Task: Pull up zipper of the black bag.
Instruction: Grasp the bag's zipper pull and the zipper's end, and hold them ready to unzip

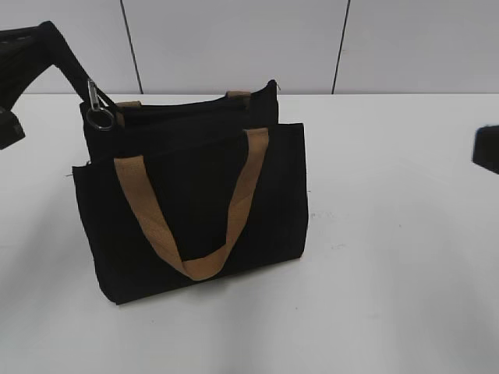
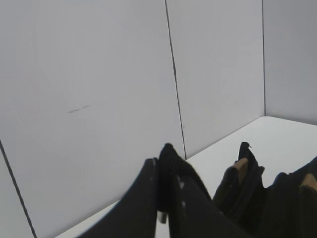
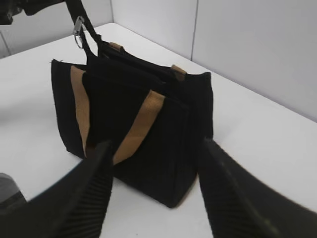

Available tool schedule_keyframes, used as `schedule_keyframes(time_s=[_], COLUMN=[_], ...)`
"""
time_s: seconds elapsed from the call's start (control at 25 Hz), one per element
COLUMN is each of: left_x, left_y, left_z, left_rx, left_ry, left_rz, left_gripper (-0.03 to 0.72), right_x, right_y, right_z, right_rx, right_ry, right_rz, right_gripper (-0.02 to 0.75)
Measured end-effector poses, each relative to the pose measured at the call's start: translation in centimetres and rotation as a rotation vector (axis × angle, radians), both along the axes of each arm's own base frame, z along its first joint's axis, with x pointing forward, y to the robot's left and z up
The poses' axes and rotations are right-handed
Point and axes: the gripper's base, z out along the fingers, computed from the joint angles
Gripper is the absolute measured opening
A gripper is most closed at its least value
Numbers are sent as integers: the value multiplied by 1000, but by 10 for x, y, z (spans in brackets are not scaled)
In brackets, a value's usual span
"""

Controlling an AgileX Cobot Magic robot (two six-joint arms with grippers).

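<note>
The zipper [image 1: 97, 105] hung at the far-left top corner of the black bag [image 1: 195, 210], upright on the white counter [image 1: 390, 273]. The left end effector [image 2: 163, 198], fingers pressed together, pinched the bag's black strap beside it. The right end effector [image 3: 156, 193] stood wide open, near the bag.

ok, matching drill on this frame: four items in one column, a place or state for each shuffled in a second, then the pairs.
Items:
1. silver metal zipper pull with ring
2. tan webbing front handle
3. right tool
4. left tool

States:
A. hangs down the front of the black fabric tote bag
B. open, off to the side, fingers apart facing the bag
C. at the bag's top left corner in the exterior view
D. fingers together on a black strap at the bag's top corner

Pairs: 1-C, 2-A, 3-B, 4-D
</note>
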Motion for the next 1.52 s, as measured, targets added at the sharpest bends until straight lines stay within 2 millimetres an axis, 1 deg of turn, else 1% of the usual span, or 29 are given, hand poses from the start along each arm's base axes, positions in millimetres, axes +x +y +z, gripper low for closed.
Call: schedule_keyframes(time_s=[0.16,0.2,0.28,0.4,0.48,0.64,0.76,0.92,1.04,1.16,1.24,1.32,1.52], left_x=[0,0,0,0,0,0,1,1,1,1,1,1,1], left_y=[0,0,0,0,0,0,1,1,1,1,1,1,1], left_z=[0,0,0,0,0,0,-1,-1,-1,-1,-2,-2,-2], left_rx=[-1,-1,-1,-2,-3,1,4,6,6,8,9,9,9], left_ry=[0,0,-1,-1,-1,4,9,11,12,14,16,16,16], left_rz=[1,1,0,1,0,4,9,11,11,13,14,14,14], left_gripper=[11,11,11,11,11,11,11,11,10,10,10,10,10], right_x=[33,46,62,86,102,126,140,153,157,159,161,163,170], right_y=[10,14,26,53,76,121,151,185,208,227,235,239,240], right_z=[-10,-14,-16,-15,-17,-29,-36,-45,-46,-49,-52,-56,-65], right_rx=[30,26,4,-32,-62,-115,-141,-166,-168,-173,-179,-187,-214], right_ry=[28,49,50,61,75,106,111,105,92,83,83,85,90], right_rz=[82,90,129,180,218,317,380,437,481,504,510,501,451], right_gripper=[434,434,434,434,434,434,434,434,434,434,434,434,434])
